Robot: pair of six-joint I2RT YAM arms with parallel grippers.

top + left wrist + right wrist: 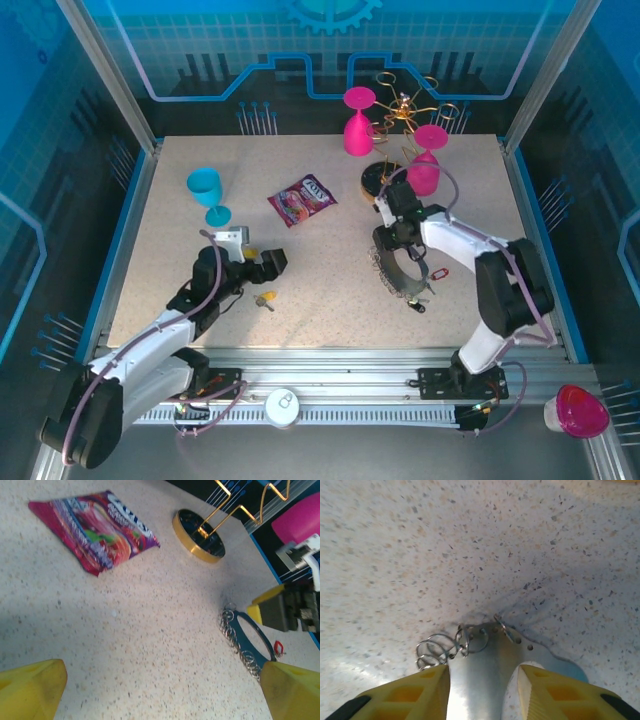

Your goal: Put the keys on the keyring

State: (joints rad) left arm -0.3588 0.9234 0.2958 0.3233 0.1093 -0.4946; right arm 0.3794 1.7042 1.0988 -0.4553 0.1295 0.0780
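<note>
Top external view, with the keyring (pixel 398 288) as the mark for every place. One keyring only, flat on the desk (pixel 330 330): a dark hoop fringed with silvery rings. Three keys counted, one of each colour:
- red key (pixel 437 272) at the keyring's right edge, touching or just beside, cannot tell which
- black key (pixel 417 305) just off the keyring's near edge
- yellow key (pixel 265 298) well to the keyring's left, alone on bare desk

Two hands counted. Right hand (pixel 392 242) down over the keyring's far end. Left hand (pixel 268 262) well to the keyring's left.

Three glasses counted: two pink glasses (pixel 358 125) beyond the keyring, one blue glass (pixel 208 192) far to its left. One gold rack (pixel 405 112) beyond the keyring, its round base just past the far end. One snack packet (pixel 302 199) beyond and left of the keyring.

Right wrist view: right hand (pixel 484 675) with yellow fingers (pixel 422 692) part-way apart, astride the keyring (pixel 482 655) on its flat metal band. A cluster of wire rings hooked through holes at the band's edge. Pressing on the band or merely straddling it: cannot tell.

Left wrist view: left hand (pixel 162 675) spread wide, nothing between its fingers, bare desk beneath. Keyring (pixel 235 627) ahead and to the right, red key (pixel 279 647) just beside it.
</note>
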